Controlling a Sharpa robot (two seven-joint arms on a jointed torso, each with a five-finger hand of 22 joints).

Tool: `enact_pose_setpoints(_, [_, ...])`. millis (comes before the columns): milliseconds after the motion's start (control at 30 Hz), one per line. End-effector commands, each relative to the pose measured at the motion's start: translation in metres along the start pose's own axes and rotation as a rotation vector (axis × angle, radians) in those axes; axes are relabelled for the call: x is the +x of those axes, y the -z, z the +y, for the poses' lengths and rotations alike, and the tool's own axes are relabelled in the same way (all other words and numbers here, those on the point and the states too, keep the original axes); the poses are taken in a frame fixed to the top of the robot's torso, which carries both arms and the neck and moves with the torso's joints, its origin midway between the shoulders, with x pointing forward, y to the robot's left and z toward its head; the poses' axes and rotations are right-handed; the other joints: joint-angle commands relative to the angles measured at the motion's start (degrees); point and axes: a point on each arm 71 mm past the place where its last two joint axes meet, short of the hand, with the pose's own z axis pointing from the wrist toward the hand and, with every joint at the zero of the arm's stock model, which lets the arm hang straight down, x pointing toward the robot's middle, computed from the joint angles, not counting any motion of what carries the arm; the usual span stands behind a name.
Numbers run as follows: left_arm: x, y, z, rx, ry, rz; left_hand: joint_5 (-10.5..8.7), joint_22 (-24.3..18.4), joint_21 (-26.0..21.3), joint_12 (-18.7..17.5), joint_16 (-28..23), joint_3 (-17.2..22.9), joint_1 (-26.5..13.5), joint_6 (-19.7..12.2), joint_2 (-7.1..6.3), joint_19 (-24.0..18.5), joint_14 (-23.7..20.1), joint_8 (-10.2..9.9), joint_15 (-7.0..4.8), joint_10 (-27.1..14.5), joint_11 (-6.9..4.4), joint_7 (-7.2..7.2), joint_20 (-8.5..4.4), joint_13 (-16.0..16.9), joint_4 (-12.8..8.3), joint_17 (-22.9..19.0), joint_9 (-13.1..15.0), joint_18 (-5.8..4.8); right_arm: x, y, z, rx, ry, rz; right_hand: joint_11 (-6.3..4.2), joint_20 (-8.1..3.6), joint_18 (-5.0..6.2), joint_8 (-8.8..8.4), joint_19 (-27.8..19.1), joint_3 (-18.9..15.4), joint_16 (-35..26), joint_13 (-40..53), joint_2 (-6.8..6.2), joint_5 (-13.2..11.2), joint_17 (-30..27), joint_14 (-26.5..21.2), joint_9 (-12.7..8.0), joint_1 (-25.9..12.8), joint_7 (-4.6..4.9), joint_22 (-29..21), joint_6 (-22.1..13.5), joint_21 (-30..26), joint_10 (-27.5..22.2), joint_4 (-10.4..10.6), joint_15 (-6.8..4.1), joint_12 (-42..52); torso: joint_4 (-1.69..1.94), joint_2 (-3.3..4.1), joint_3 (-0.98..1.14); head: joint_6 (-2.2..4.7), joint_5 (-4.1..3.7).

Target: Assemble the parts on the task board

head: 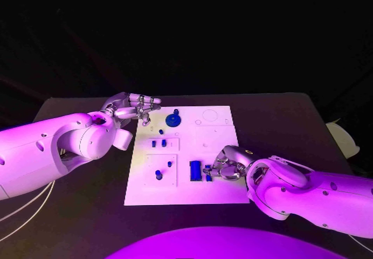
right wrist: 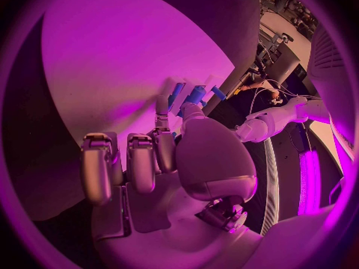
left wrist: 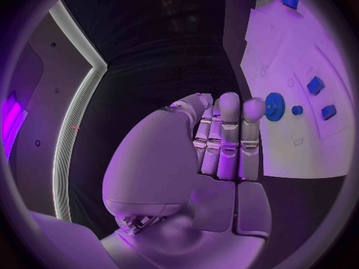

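The white task board lies mid-table. A blue gear and a small blue peg sit near its far left corner, two small blue parts a little nearer, and another blue part nearer still. My left hand hovers at the board's far left edge beside the gear, its fingers curled in on nothing. My right hand is over the board's near right part. It is letting go of a small blue part right beside an upright blue block.
Faint circular and square outlines mark the board's far right area. A pale object sits at the table's right edge. Black table surface surrounds the board on all sides.
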Motion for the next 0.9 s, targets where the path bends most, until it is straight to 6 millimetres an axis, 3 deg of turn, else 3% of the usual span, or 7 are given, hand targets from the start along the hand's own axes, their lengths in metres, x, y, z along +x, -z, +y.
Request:
enact_pose_setpoints(33, [0.002,0.000,-0.001,0.006,-0.001,0.020,0.09,0.0,-0.2,0.4,-0.3,0.0,0.4,-0.4,0.01,-0.2,-0.3,0.4,0.06,-0.4,0.11,-0.11,0.01,0.1,-0.3,0.0,-0.1,1.09,0.000,0.002,0.000,-0.005,0.008,0.003,-0.02,-0.40,-0.96,0.27,4.5,0.0,0.3,5.8,-0.24,-0.4,12.2,5.5,0.1,1.3,0.10,14.2,-0.2,0.0,1.3,-0.4,-0.36,0.0,0.01,-0.02,0.03,0.05,-0.02])
enact_pose_setpoints(267, [0.002,-0.001,-0.001,0.010,-0.002,0.018,0.10,0.0,-0.2,0.4,-0.3,0.0,0.4,-0.4,0.02,-0.2,-0.3,0.4,0.07,-0.4,0.13,-0.10,0.01,0.1,-0.3,-0.1,-0.1,1.09,-0.005,0.009,-0.001,-0.040,-0.026,-0.027,0.14,-0.40,-0.66,0.13,3.9,-0.3,-0.3,4.7,-1.57,-1.0,11.4,5.3,0.2,4.6,0.40,13.8,-1.2,-1.4,0.6,-0.7,-0.26,-1.8,-0.05,-0.11,0.04,0.39,-0.04])
enact_pose_setpoints(500, [-0.001,-0.003,0.000,0.016,0.022,0.004,-0.06,0.0,-0.4,0.6,-0.3,-0.4,-0.8,-0.5,-0.09,-0.4,-0.4,0.5,0.23,-0.5,0.20,-0.06,0.16,0.1,0.3,-0.3,-0.2,1.07,-0.033,0.002,-0.004,-0.186,-0.159,-0.059,2.86,1.21,2.39,-3.51,-3.3,-0.7,-7.6,-5.6,-2.39,-5.9,1.4,2.4,-1.3,9.5,3.51,9.2,-7.6,-17.1,-7.5,-0.5,1.86,-18.2,-0.44,-0.73,-0.16,1.51,-0.26])
enact_pose_setpoints(567, [-0.001,-0.005,0.001,0.017,0.050,-0.001,-0.18,-0.3,-0.8,0.7,-0.4,-1.0,-1.9,-0.5,-0.38,-0.6,-0.4,0.5,0.32,-0.6,0.18,-0.13,0.29,0.1,0.9,-0.5,-0.2,1.12,-0.046,-0.007,-0.009,-0.214,-0.244,-0.060,3.57,2.17,4.30,-4.30,-8.2,-1.0,-14.2,-13.1,-2.27,-7.5,-6.2,-0.3,-1.7,12.2,4.43,5.7,-8.8,-27.9,-13.4,-0.4,2.87,-29.1,-0.52,-1.17,-0.35,2.12,-0.37])
enact_pose_setpoints(700, [-0.003,-0.010,0.004,0.015,0.076,-0.026,-0.45,-3.4,-4.8,1.1,-1.2,-2.7,-3.8,-0.7,-0.88,-3.7,-1.8,0.6,0.50,-0.9,0.13,-0.20,0.60,0.2,2.1,-1.4,-0.4,1.89,-0.071,-0.027,-0.024,-0.219,-0.442,-0.066,4.68,3.32,7.46,-5.18,-17.6,-1.0,-29.3,-22.5,-1.84,-9.4,-21.7,-6.5,-2.0,16.2,5.76,-2.0,-10.6,-48.6,-20.5,-1.3,3.82,-41.2,-0.66,-2.08,-0.68,4.67,-0.73])
enact_pose_setpoints(767, [-0.004,-0.013,0.007,0.014,0.087,-0.046,-0.58,-7.4,-10.0,1.4,-2.3,-3.5,-4.2,-0.7,-0.74,-7.7,-3.2,0.7,0.62,-1.0,0.25,-0.20,0.77,0.3,2.5,-2.1,-0.5,2.87,-0.084,-0.038,-0.032,-0.214,-0.543,-0.078,5.04,3.60,8.03,-5.27,-18.4,-1.1,-33.7,-24.9,-1.39,-9.8,-25.7,-7.0,-2.1,18.1,5.92,-4.4,-10.9,-52.9,-20.6,-2.1,3.79,-42.5,-0.66,-2.59,-0.89,5.94,-0.77])
enact_pose_setpoints(900, [-0.007,-0.021,0.011,0.019,0.108,-0.078,-0.71,-9.8,-14.4,2.0,-6.8,-5.8,-5.0,-1.0,-0.87,-10.7,-6.5,0.8,1.01,-1.5,0.27,-0.17,1.38,0.5,3.5,-4.9,-0.7,2.85,-0.104,-0.058,-0.043,-0.216,-0.694,-0.124,5.14,3.83,8.81,-5.41,-20.8,-1.4,-43.7,-28.9,-0.90,-10.9,-34.6,-10.0,-2.2,20.1,6.05,-8.5,-11.1,-60.5,-21.8,-3.0,4.23,-45.3,-0.85,-3.53,-1.11,7.09,-0.84])
